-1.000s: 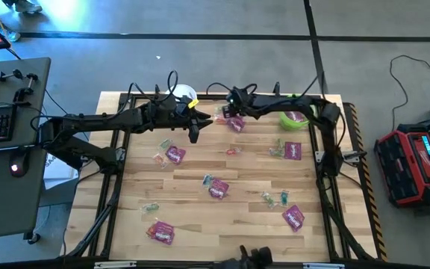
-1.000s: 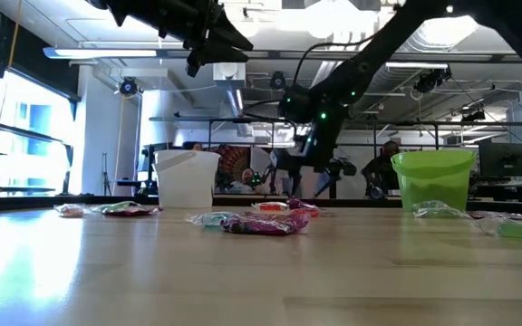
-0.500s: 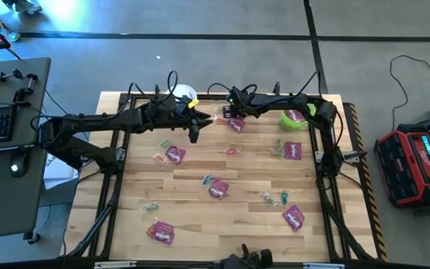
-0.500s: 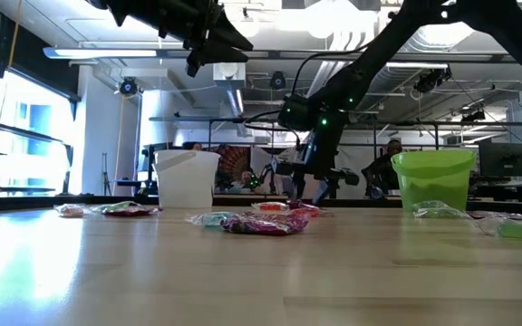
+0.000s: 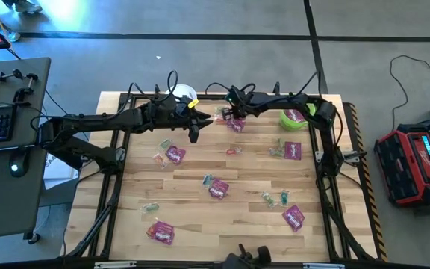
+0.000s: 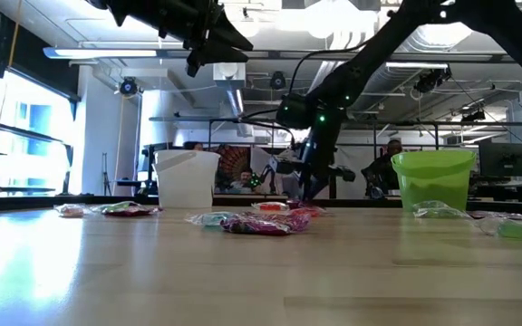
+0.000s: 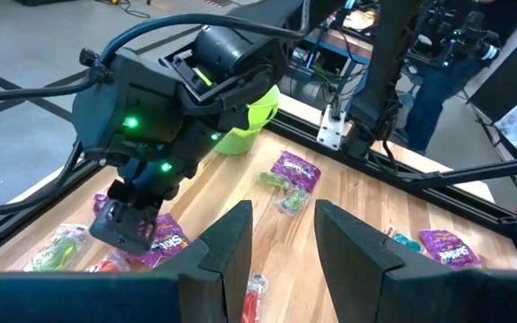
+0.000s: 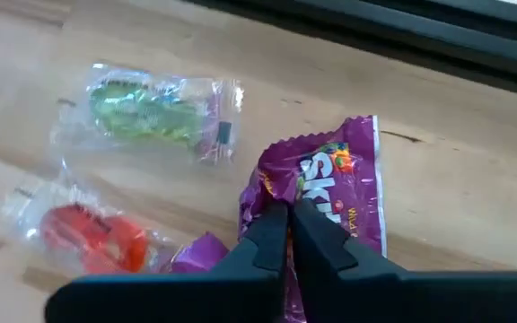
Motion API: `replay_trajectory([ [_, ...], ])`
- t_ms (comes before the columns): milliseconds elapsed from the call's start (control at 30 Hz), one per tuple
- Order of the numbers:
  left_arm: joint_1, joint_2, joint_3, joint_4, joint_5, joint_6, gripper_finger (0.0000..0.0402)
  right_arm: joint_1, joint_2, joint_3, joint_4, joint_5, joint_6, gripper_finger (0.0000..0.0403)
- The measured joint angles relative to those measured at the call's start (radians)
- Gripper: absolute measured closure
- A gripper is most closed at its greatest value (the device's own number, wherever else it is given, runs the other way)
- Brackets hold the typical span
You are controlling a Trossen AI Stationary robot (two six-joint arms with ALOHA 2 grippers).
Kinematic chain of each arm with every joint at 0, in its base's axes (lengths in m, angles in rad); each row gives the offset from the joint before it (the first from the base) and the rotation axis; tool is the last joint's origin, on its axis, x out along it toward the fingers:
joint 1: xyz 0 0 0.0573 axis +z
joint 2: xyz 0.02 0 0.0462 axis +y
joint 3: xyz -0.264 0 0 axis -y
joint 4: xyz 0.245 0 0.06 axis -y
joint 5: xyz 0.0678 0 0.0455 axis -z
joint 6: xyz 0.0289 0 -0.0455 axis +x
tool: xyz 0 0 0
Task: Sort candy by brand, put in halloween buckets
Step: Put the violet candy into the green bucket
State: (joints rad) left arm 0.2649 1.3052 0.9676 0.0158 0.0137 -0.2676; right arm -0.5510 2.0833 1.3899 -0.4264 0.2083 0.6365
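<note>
Around the purple packet (image 8: 335, 202) the tabletop (image 5: 230, 217) was crowded: a green sweet (image 8: 146, 112) and a red sweet (image 8: 88, 233) lay just beside it. The left claw (image 5: 193, 136) hung near it, narrowing the way in from the white bucket (image 5: 184, 93). Toward the green bucket (image 5: 295, 119) bare wood lay open.

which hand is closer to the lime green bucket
The right hand, pinching a purple Skittles packet on the table, is nearer the lime green bucket. The left hand hangs farther away, by the white bucket.

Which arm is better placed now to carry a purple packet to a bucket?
The right. Its pincer is already down on a purple packet near the green bucket, its fingers almost together, while the left pincer hangs open above the table.
</note>
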Motion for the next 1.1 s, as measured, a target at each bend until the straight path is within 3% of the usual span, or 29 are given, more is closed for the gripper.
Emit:
replay_trajectory([
  [300,0.0,0.0,0.0,0.0,0.0,0.0,0.0287,-0.006,0.002,0.07,-0.019,-0.103,-0.218,0.0402],
  [633,0.0,0.0,0.0,0.0,0.0,0.008,0.0287,-0.006,0.002,0.114,-0.183,-0.175,-0.422,0.0403],
  [800,0.0,0.0,0.0,0.002,0.0,-0.019,0.0287,-0.008,0.0,0.133,-0.25,-0.342,-0.506,0.0403],
  [1100,0.0,0.0,0.0,0.005,0.0,-0.017,0.0287,-0.022,-0.105,0.139,-0.317,-0.313,-0.52,0.0403],
])
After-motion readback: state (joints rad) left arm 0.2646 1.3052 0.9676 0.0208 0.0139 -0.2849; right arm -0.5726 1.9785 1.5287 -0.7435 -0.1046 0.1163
